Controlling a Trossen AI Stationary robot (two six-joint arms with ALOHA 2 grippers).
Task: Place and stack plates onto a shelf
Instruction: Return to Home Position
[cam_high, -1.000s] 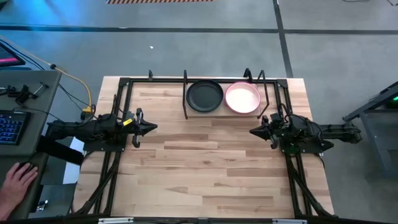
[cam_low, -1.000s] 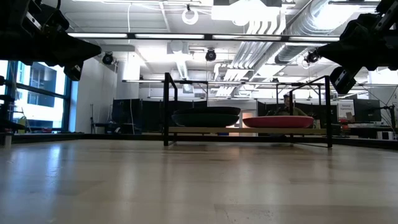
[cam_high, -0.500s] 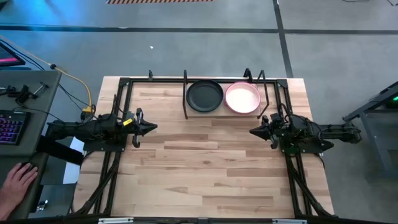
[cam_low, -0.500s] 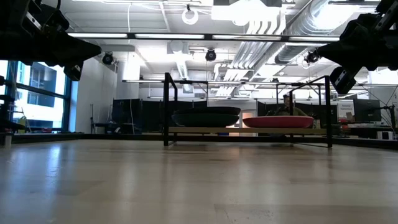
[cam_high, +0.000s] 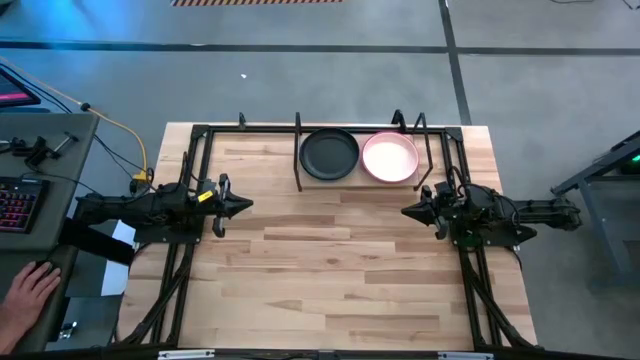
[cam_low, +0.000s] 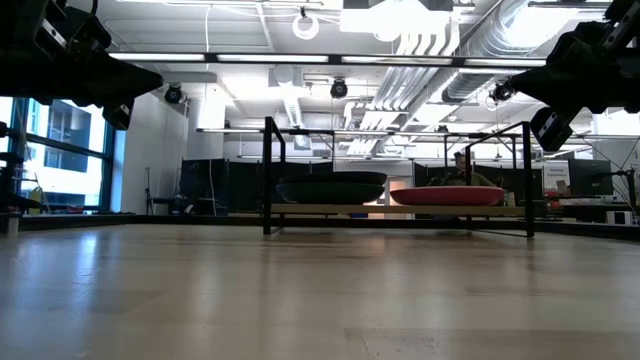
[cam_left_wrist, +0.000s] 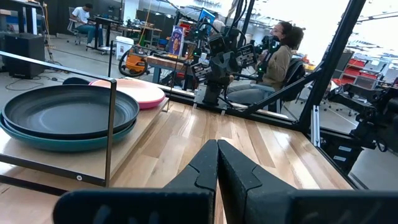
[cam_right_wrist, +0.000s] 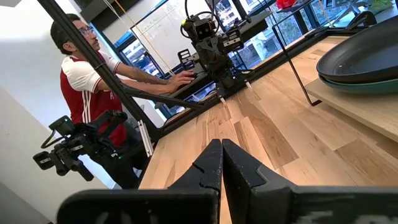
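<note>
The shelf (cam_high: 362, 178) stands at the table's far edge, its light board (cam_low: 400, 210) framed by black rods. A black plate (cam_high: 329, 154) lies on its left part, stacked on a dark teal plate (cam_left_wrist: 43, 142). To its right lies a cream-pink plate (cam_high: 389, 158), whose side looks reddish in the low view (cam_low: 447, 196). No sage green plate shows. My left gripper (cam_high: 245, 206) hovers shut over the table's left side, and its fingertips meet in the left wrist view (cam_left_wrist: 217, 145). My right gripper (cam_high: 405, 211) hovers shut over the right side, its fingertips together (cam_right_wrist: 221, 144).
Bare butcher-block tabletop (cam_high: 330, 270) spreads between the arms and toward the near edge. A black frame runs along the table's sides (cam_high: 190, 150). A person's hand (cam_high: 28, 290) rests at a desk with a keyboard left of the table. People sit in the room beyond.
</note>
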